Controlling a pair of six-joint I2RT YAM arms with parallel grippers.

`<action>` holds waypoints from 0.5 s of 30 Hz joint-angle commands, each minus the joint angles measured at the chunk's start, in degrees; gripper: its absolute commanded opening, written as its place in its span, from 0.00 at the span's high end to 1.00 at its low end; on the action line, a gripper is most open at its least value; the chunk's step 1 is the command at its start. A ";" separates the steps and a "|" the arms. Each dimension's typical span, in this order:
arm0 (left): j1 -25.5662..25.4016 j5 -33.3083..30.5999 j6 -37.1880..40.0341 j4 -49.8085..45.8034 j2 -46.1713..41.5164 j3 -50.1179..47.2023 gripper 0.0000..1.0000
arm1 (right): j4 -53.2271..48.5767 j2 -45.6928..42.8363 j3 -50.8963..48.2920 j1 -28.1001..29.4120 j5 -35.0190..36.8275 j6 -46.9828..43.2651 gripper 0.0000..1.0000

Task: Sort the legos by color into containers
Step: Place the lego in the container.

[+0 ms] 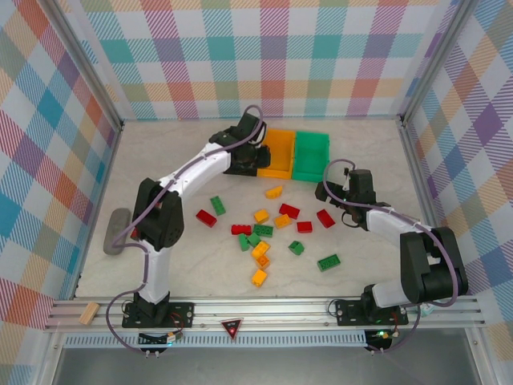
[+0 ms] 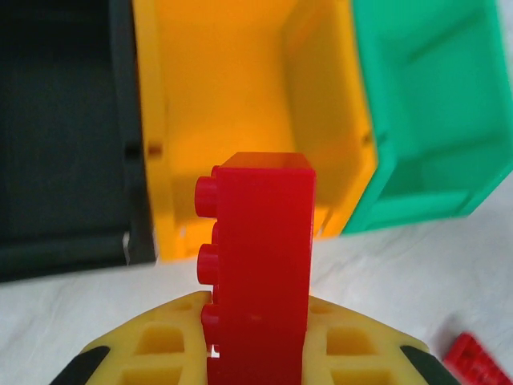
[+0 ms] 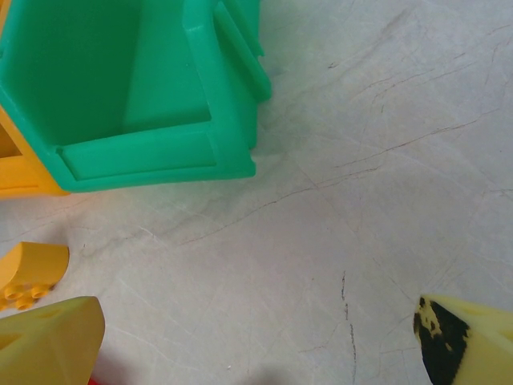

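My left gripper (image 2: 256,337) is shut on a red lego (image 2: 260,265), which stands upright between the yellow fingers just in front of the containers. Beyond it lie the black bin (image 2: 64,144), the orange bin (image 2: 232,88) and the green bin (image 2: 433,104). From above, the left gripper (image 1: 250,160) covers most of the black bin beside the orange bin (image 1: 276,152) and green bin (image 1: 311,152). My right gripper (image 1: 327,192) is open over bare table, right of an orange lego (image 3: 28,273) and below the green bin (image 3: 120,80). Red, green and orange legos (image 1: 263,231) lie scattered mid-table.
A grey oblong object (image 1: 117,231) lies by the left wall. A small wooden block (image 1: 88,313) rests on the front rail. Plaid walls close in the table on three sides. A green lego (image 1: 328,261) lies nearest the right arm's base.
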 commanded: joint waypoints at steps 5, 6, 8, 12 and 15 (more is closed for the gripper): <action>-0.30 -0.30 -0.75 -4.43 7.44 10.05 0.58 | -0.97 0.27 1.65 0.46 0.41 -0.34 0.01; -0.30 -0.34 -0.83 -4.41 7.41 10.01 0.54 | -1.02 0.10 1.65 0.44 0.41 -0.32 0.01; -0.38 -0.38 -1.04 -4.20 6.22 8.79 0.45 | -0.52 -0.05 1.33 0.57 0.07 -0.24 0.01; -0.38 -0.06 -1.08 1.30 0.35 -0.73 0.34 | -0.21 1.11 2.08 0.67 -2.87 -0.32 0.01; -0.38 -0.69 -1.21 6.98 -6.51 -10.76 0.34 | 0.93 1.95 2.40 1.25 -5.48 -0.48 0.01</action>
